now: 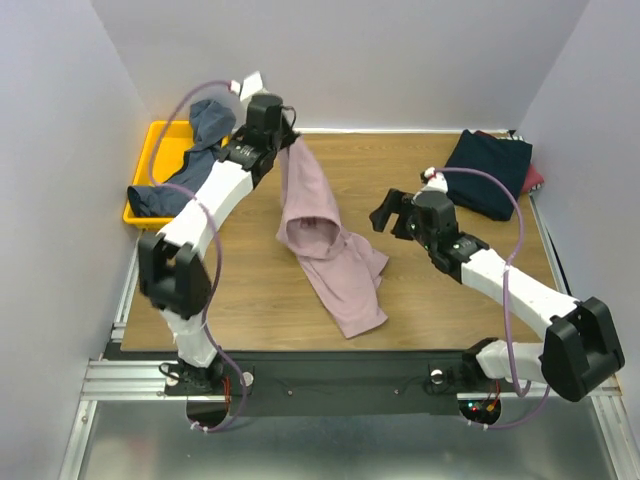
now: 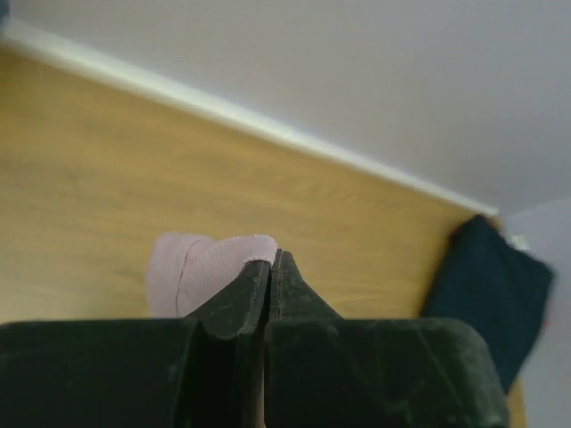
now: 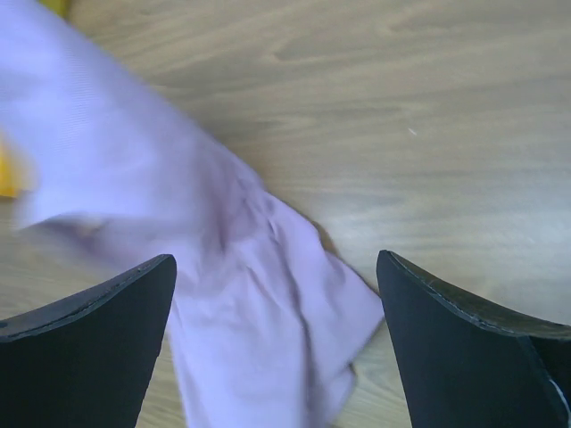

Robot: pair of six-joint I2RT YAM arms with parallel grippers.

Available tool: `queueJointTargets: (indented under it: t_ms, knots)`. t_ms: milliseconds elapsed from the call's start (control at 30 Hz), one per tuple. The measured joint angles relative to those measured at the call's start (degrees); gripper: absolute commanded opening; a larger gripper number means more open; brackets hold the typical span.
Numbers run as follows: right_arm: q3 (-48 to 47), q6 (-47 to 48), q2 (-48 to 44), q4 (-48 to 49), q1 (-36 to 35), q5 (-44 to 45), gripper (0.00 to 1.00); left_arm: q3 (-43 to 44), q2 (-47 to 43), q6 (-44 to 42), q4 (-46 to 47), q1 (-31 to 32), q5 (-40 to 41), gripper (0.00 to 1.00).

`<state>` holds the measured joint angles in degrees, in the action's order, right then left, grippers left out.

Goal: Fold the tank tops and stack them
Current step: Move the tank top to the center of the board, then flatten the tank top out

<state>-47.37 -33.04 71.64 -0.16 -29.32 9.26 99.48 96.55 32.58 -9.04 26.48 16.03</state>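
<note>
Left hand (image 2: 270,260) pinched shut on an edge of the pink tank top (image 1: 318,225), held high; the rest lies crumpled on the surface (image 1: 450,290). Right hand (image 3: 277,257) wide, empty, above the heap: best take the opposite edge and pull flat before folding.

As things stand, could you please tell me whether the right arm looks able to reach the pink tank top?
Probably yes. The right gripper is open close to the pink tank top, with only bare table between; the left gripper holds just its far end.
</note>
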Motion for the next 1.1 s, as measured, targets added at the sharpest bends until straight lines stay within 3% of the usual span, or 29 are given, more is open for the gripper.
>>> queueJointTargets:
  t_ms: [133,200,367,467,567,700,933,967,1100]
  knots:
    - [4.96,-0.46,-1.68,-0.81,0.00,2.29,0.97,-8.00,11.56,5.09,0.13,-8.02,-7.67,0.40]
    - [6.69,-0.70,-1.73,-0.92,0.00,2.64,0.88,-11.47,14.19,6.45,-1.09,-11.15,-9.44,0.50]
    - [9.11,-1.55,1.36,-1.07,0.00,2.45,0.68,-12.81,9.09,7.89,-1.14,-11.47,-11.15,0.50]
    - [9.40,-1.88,3.69,-1.09,0.00,2.01,0.65,-15.63,1.27,8.72,0.50,-9.25,-10.25,0.50]
    - [9.40,-1.70,6.10,-0.90,0.00,1.31,0.65,-23.04,-10.01,9.33,1.25,-5.07,-8.02,0.47]
    - [9.31,-1.66,9.97,-0.22,0.00,0.50,0.58,-32.00,-17.57,9.99,1.64,3.17,-5.25,0.42]
    - [9.29,-1.73,13.62,1.09,0.00,-1.03,0.56,-48.96,-18.38,14.40,-2.71,23.50,-4.90,0.34]
    - [9.29,-1.73,13.77,1.25,0.00,-1.29,0.53,-49.90,-18.38,14.84,-3.43,24.94,-5.03,0.34]
    - [9.29,-1.92,14.88,2.16,0.09,-1.95,0.21,-52.92,-18.97,18.18,-5.70,31.12,-5.05,0.34]
